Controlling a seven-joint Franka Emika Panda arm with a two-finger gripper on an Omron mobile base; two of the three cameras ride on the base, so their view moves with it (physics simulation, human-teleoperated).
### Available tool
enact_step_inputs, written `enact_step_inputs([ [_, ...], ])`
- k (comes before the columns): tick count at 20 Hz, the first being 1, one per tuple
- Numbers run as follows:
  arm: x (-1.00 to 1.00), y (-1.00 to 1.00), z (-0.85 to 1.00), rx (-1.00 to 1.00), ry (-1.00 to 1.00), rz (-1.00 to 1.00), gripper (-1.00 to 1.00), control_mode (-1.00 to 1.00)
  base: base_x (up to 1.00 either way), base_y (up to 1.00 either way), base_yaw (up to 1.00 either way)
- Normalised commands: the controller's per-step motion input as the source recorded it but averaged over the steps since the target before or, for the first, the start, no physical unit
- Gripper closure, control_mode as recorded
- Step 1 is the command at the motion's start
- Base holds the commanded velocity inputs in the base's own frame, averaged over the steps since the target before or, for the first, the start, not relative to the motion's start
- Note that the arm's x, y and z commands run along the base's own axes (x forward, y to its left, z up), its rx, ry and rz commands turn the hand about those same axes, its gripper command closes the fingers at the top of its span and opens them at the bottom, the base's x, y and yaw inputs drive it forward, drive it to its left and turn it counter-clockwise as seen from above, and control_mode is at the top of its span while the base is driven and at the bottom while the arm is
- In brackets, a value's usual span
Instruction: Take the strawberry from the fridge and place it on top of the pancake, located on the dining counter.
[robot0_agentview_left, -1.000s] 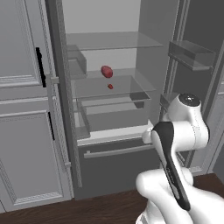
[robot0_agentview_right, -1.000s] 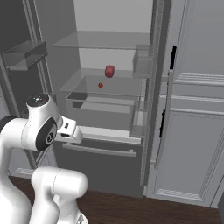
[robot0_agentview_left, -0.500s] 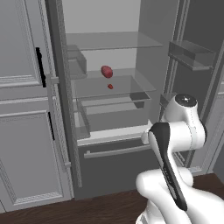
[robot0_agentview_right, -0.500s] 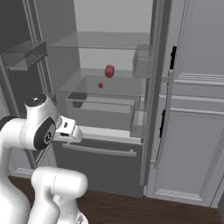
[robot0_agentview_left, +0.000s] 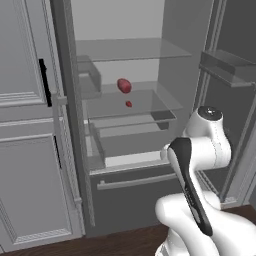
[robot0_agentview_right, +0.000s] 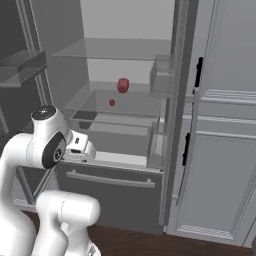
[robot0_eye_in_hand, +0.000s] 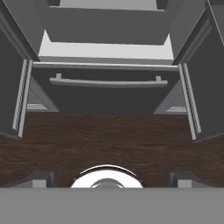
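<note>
The fridge (robot0_agentview_left: 135, 197) stands with both doors swung open, showing its pale interior. A small red strawberry rests on a glass shelf in the middle, with a bigger red item just behind it. My gripper (robot0_eye_in_hand: 112, 179) is open, its fingertips (robot0_eye_in_hand: 41, 178) far apart with nothing between them. It hangs in front of the fridge, pointing down at the wooden floor, well below the strawberry. The hand (robot0_agentview_right: 80, 147) sits above drawer height. The pancake and the dining counter are out of view.
The open fridge doors flank the arm: the left door (robot0_agentview_left: 65, 125) and the right door with its bins (robot0_agentview_left: 227, 70). Grey panelled cabinets (robot0_agentview_left: 25, 160) (robot0_agentview_right: 225, 150) stand beside the fridge. Dark wooden floor (robot0_eye_in_hand: 109, 135) lies under the gripper.
</note>
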Motion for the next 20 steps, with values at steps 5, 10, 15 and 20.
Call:
enact_step_inputs([
  [5, 0.00, 0.00, 0.00, 0.00, 0.00, 0.00, -1.00, 1.00, 0.73, 0.09, 0.00],
  [10, 0.00, 0.00, 0.00, 0.00, 0.00, 0.00, -1.00, 1.00, 0.62, 0.04, 0.01],
  [15, 0.00, 0.00, 0.00, 0.00, 0.00, 0.00, -1.00, 1.00, 0.54, 0.18, 0.02],
  [20, 0.00, 0.00, 0.00, 0.00, 0.00, 0.00, -1.00, 1.00, 0.43, 0.30, 0.09],
])
